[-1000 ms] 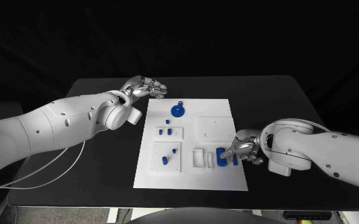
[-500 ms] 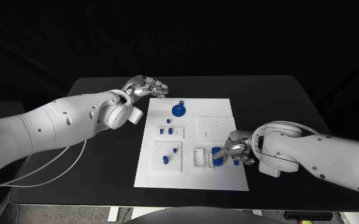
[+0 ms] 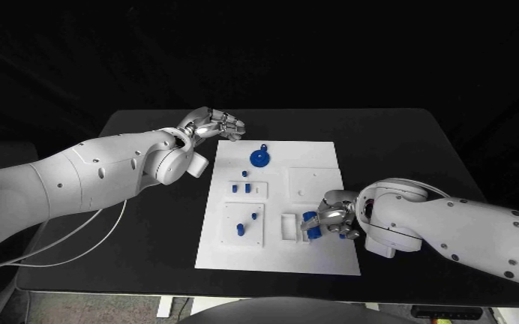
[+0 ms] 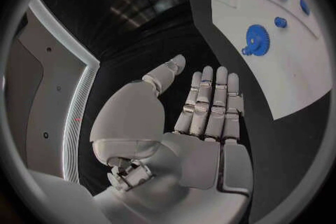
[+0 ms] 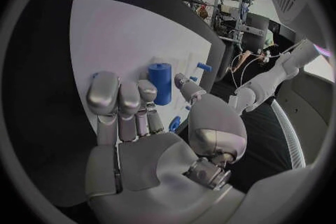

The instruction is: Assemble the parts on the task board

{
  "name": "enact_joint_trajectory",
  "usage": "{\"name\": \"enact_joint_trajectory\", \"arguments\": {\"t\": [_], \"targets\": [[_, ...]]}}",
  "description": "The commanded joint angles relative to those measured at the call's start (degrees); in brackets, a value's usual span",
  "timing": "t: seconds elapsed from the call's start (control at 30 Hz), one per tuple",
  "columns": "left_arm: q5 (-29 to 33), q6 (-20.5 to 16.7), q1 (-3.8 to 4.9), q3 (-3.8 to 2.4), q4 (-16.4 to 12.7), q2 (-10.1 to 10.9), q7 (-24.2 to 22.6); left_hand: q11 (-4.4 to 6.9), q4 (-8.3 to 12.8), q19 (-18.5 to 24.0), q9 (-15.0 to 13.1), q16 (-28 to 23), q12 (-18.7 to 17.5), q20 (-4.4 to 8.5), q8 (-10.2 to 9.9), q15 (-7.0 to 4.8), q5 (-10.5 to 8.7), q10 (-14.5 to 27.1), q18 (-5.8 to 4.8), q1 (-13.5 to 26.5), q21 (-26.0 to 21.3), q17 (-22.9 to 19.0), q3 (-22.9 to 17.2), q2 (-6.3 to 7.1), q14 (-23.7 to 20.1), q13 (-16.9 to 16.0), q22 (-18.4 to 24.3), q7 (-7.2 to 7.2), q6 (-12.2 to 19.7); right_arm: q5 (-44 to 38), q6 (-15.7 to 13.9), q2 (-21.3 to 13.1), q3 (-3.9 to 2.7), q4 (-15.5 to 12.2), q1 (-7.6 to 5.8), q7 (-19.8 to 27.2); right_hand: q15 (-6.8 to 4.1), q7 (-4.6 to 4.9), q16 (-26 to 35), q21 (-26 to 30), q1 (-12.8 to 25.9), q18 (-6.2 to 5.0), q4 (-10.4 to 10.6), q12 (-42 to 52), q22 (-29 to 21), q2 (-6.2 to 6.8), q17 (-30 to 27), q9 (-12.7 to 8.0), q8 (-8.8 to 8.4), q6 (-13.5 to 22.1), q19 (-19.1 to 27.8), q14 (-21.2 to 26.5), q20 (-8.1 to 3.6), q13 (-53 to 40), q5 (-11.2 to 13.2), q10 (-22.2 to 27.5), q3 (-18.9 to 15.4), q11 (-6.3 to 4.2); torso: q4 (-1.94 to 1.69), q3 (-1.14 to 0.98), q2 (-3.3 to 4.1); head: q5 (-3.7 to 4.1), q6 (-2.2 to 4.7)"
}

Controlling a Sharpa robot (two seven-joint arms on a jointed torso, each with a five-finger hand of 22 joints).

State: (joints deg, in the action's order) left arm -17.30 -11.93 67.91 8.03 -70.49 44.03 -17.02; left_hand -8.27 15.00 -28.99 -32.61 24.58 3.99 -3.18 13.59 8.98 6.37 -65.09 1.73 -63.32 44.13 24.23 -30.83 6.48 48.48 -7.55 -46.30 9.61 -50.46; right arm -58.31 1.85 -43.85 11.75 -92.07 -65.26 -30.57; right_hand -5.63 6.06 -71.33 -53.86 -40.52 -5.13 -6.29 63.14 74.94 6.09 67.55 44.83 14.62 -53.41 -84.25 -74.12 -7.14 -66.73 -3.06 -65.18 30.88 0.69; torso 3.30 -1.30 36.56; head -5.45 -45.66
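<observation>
**Right hand closes in on the blue cylinder**

Right silver hand [image 3: 330, 220] has slid leftward over the white task board [image 3: 308, 160] within the last second; I judge it is lining up a grasp. Fingers are loosely spread, holding nothing. My right wrist view shows the upright blue cylinder part [image 5: 160, 83] just beyond the fingertips, pushed along by the hand. Left silver hand [image 3: 213, 125] hangs flat and empty beside the board's far corner.

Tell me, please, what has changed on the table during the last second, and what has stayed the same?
The right hand has moved further over the task board, from its right edge toward the blue cylinder near the front; it has pushed the cylinder to the left. The left hand stays open, hovering by the board's far left corner. The blue gear and the other parts, except the cylinder, have not moved.
</observation>
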Motion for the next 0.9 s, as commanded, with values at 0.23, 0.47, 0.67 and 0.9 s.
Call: {"name": "enact_joint_trajectory", "arguments": {"t": [0.23, 0.47, 0.67, 0.9], "targets": [[0.3, 0.9, 0.02, -0.03, -0.2, 0.1, -0.5, 0.01, -0.1, -0.3, 0.1, -0.3, 0.2, -0.06, 0.4, 0.02, -0.23, -0.3, 0.90, 0.5, -0.3, 0.1, 0.3, 0.04, 0.3, 0.1, 0.1, -0.05, 0.5, -0.2, -2.1, -0.8, 0.40, 0.3, 0.52, -0.1, -0.67, 0.08, 0.3, -0.4, -2.6, -9.87, -1.3, 0.3, 0.8, -1.88, 0.3, -7.2, 0.01, -1.9, -0.1, -1.0, 0.11, 0.0, 0.3, 0.9, 2.9, -0.95, 0.08, -0.02, 0.02, -0.24, 0.00], [0.3, 1.0, 0.02, -0.03, -0.2, 0.1, -0.5, 0.01, -0.1, -0.3, 0.1, -0.3, 0.2, -0.06, 0.4, 0.02, -0.23, -0.3, 0.89, 0.5, -0.3, 0.1, 0.3, 0.03, 0.3, 0.1, 0.1, -0.05, 0.5, 2.3, -3.6, -1.9, 0.38, -1.2, 0.35, 0.1, -0.93, -0.23, 0.5, -0.5, -2.2, -9.87, -0.9, 0.2, 0.8, -1.86, 0.4, -7.1, 0.22, -2.9, -0.2, -1.1, 0.59, 0.2, 0.3, 0.5, 4.8, -1.24, 0.09, -0.04, 0.00, -0.40, 0.09], [0.3, 1.0, 0.02, -0.03, -0.1, 0.2, -0.5, 0.01, -0.1, -0.3, 0.1, -0.3, 0.2, -0.06, 0.4, 0.02, -0.23, -0.3, 0.89, 0.6, -0.3, 0.1, 0.3, 0.01, 0.3, 0.1, 0.1, -0.05, 0.5, 4.3, -4.7, -2.8, 0.35, -2.6, -1.08, 0.1, -1.03, -0.36, 0.6, -0.6, -1.7, -9.87, -0.7, 0.1, 0.8, -1.66, 0.5, -7.1, 0.30, -3.4, -0.3, -1.2, 0.75, 0.3, 0.3, 0.2, 5.4, -1.37, 0.03, -0.04, 0.04, -0.50, 0.13], [0.3, 1.1, 0.02, -0.03, -0.2, 0.2, -0.5, 0.01, -0.1, -0.3, 0.1, -0.3, 0.2, -0.07, 0.4, 0.02, -0.24, -0.3, 0.89, 0.6, -0.3, 0.1, 0.4, 0.01, 0.3, 0.1, 0.1, -0.05, 0.5, 8.2, -5.2, -1.9, 0.34, -3.3, -1.67, 0.0, -1.11, -0.45, 0.6, -0.7, -1.3, -9.87, -0.6, 0.1, 0.8, -1.53, 0.6, -7.1, 0.36, -3.8, -0.3, -1.3, 0.82, 0.4, 0.3, 0.1, 5.6, -1.46, 0.01, 0.00, 0.09, -0.58, 0.25]]}}
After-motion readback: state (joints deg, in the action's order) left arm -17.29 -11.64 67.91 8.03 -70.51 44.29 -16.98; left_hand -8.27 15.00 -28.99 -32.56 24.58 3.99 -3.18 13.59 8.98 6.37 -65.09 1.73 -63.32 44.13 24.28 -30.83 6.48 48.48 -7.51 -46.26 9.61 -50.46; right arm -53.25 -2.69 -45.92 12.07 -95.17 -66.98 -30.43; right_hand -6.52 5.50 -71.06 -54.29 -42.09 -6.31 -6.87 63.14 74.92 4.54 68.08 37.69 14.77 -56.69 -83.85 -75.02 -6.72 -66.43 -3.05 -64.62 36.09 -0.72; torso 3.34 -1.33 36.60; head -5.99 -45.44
